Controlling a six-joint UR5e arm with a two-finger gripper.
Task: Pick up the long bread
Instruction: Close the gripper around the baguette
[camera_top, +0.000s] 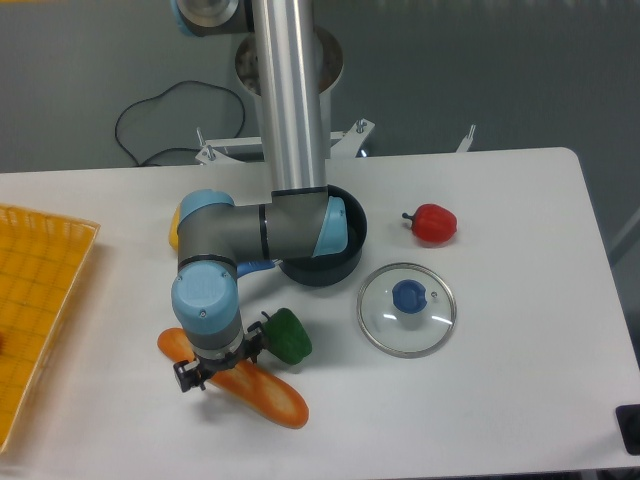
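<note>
A white desk (520, 400) is seen from above, and most of the middle of the view is taken up by the arm (290, 100), whose silver column descends to a grey and blue elbow and wrist. A yellow-orange tray (35, 300) is laid at the left edge of the desk. A dark pot (335, 262) is partly hidden behind the elbow, and a round glass lid (407, 309) with a blue knob is placed just to its right, on the desk. The long bread (262, 393) is laid flat on the desk near the front edge, slanting from upper left to lower right, with its left part covered by the wrist. The gripper (218, 366) is positioned directly over the bread's left half, low against it; the jaws are visible beneath the wrist, spread wide open and not clenched on the bread. A green toy vegetable (290, 336) is set just beside the gripper, to its right, close to the bread. A red pepper (434, 223) is placed well apart, toward the right. A yellow pepper (176, 226) is only glimpsed behind the elbow on the left.
</note>
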